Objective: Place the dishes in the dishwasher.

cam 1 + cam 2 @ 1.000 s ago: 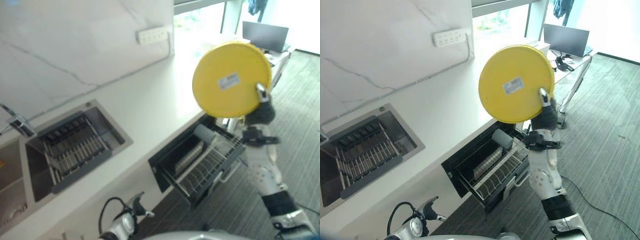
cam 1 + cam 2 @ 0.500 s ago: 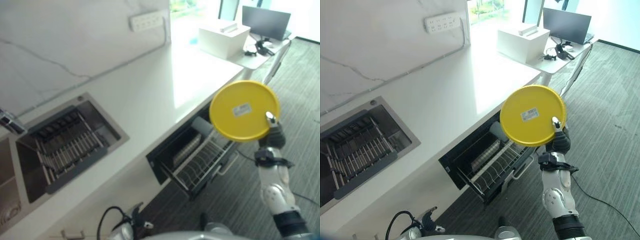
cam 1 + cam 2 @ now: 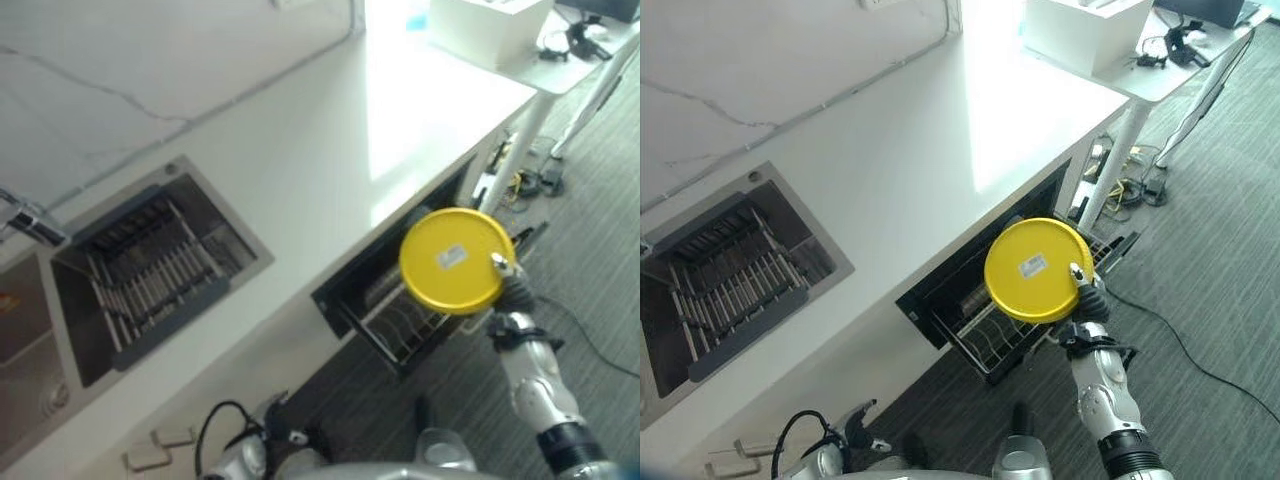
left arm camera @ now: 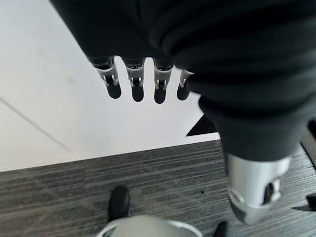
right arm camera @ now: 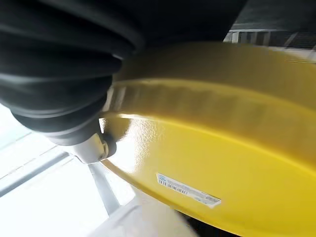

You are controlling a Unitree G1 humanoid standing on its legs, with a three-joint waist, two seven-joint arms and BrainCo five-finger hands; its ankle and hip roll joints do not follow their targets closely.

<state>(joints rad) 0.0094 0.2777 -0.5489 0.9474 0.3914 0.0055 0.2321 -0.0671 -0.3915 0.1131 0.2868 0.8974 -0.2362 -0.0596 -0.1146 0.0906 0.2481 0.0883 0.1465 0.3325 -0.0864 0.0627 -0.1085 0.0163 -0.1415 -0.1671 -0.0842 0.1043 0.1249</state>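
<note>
Fingers of the right hand (image 3: 1087,300) pinch the yellow plate (image 3: 1033,271) at its four-o'clock rim, tilted above the open dishwasher rack (image 3: 985,340); such an edge grip could slip, or the rim could clip the wires, while the left hand (image 4: 143,84) hangs slack.

Way into the dishwasher rack

The yellow plate (image 3: 1034,270), pinched at a tilt in the right hand (image 3: 1085,300), hangs over the pulled-out dishwasher rack (image 3: 1002,335); the white bench (image 3: 940,170) edge overhangs behind, while grey floor (image 3: 1200,310) lies open to the right.
</note>
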